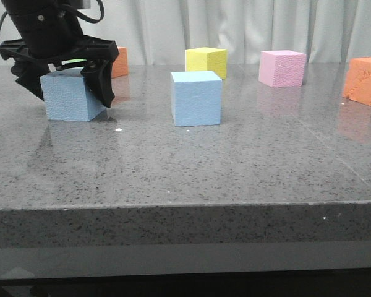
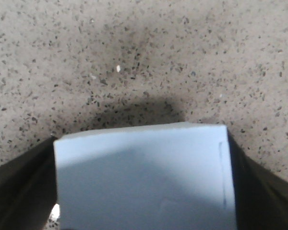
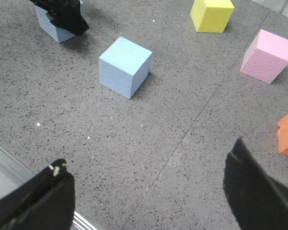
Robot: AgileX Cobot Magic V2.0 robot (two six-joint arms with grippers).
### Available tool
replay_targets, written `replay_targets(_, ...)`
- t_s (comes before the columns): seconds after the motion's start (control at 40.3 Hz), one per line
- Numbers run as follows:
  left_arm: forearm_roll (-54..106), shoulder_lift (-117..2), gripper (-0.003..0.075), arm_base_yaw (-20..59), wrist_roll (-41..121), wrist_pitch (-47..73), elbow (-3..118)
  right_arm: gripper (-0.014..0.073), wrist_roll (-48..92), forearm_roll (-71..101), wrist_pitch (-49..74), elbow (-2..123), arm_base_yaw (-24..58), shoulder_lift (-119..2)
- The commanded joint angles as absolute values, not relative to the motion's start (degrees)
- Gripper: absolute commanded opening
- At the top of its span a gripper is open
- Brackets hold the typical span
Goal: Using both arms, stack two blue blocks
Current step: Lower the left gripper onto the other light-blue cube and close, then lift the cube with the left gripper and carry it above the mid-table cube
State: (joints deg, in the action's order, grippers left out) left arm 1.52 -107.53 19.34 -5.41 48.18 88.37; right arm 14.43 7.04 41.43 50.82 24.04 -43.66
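Observation:
One blue block point(image 1: 67, 102) sits at the table's left, between the fingers of my left gripper point(image 1: 69, 96). In the left wrist view this block point(image 2: 144, 182) fills the gap, with a dark finger against each side; the left gripper point(image 2: 141, 143) is closing on it. The block looks slightly tilted, low on the table. The second blue block point(image 1: 196, 99) stands free near the table's middle, to the right of the first. The right wrist view shows it point(image 3: 125, 67) ahead of my right gripper point(image 3: 146, 191), which is open, empty and above the table's front part.
A yellow cube point(image 1: 206, 62) and a pink cube point(image 1: 282, 68) stand at the back. A rough orange block point(image 1: 365, 80) is at the far right, and another orange cube point(image 1: 119, 62) is behind the left gripper. The table's front edge point(image 1: 185, 207) is near.

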Motion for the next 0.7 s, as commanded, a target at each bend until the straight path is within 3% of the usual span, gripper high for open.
replay_targets(0.0, 1.88, -104.69, 0.0514, 19.72, -6.13, 46.17, 90.35, 0.0634, 15.04, 7.56, 37.25, 52.09, 23.55, -43.33)
replay_targets(0.124, 1.88, -104.69, 0.0407, 19.72, -6.13, 46.17, 90.35, 0.0634, 15.04, 7.56, 37.25, 52.09, 23.55, -43.33)
replay_targets(0.397, 3.18, -104.69, 0.0407, 20.5, -1.56, 50.63, 94.31, 0.0634, 15.04, 7.56, 37.25, 52.09, 23.55, -43.33)
replay_targets(0.67, 13.63, -104.69, 0.0407, 26.99, 35.17, 58.7, 106.41, 0.0634, 15.04, 7.56, 37.25, 52.09, 23.55, -43.33)
